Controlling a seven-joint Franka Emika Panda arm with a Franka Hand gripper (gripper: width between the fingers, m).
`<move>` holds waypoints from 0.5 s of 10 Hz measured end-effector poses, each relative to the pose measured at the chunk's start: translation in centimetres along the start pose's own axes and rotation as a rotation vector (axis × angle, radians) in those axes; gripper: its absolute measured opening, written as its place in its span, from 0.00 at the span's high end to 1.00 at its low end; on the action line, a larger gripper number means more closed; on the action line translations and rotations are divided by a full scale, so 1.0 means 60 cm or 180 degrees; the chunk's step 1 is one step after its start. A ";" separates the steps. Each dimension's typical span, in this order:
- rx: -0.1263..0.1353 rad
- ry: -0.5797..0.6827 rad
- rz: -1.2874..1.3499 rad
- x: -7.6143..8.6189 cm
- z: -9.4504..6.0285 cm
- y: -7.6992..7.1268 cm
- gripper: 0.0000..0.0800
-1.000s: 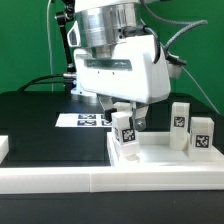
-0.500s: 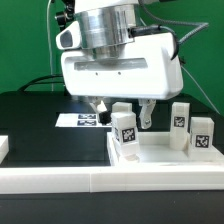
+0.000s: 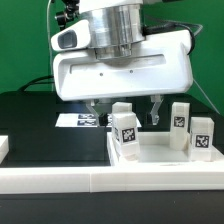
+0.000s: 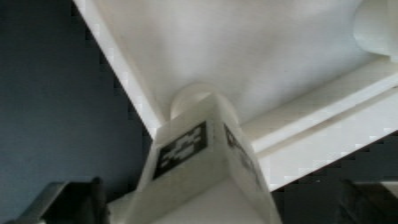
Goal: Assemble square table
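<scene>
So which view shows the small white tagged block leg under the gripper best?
The wrist view: the small white tagged block leg fills it, tag and sides visible. The exterior view shows that leg small, upright below the open gripper.

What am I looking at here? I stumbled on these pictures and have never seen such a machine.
The big white and silver block is the end of a robot arm. Its gripper, two fingers with the jaws open, holds nothing. One picture comes from a camera standing off the arm; the other comes from a camera on the wrist, looking down between the fingers. On the black table lies a white square tabletop, and small white legs with black-and-white tags stand on or beside it. The gripper hangs over the nearest leg, seen close up in the wrist view. The flat printed sheet is the marker board.
</scene>
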State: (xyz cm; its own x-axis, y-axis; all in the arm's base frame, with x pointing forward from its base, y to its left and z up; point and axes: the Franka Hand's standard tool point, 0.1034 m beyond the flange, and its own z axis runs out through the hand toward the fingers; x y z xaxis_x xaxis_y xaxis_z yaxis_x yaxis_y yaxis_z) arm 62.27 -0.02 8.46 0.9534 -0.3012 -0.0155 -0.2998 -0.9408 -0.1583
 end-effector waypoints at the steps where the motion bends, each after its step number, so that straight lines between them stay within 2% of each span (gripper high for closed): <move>1: 0.0000 0.0000 -0.0174 0.000 0.000 0.000 0.19; 5: -0.0015 -0.0015 -0.1045 0.000 0.000 0.001 0.19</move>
State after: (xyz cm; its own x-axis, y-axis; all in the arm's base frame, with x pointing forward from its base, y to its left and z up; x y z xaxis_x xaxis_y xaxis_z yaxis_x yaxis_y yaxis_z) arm 62.23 -0.06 8.45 0.9993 0.0192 0.0311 0.0237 -0.9882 -0.1511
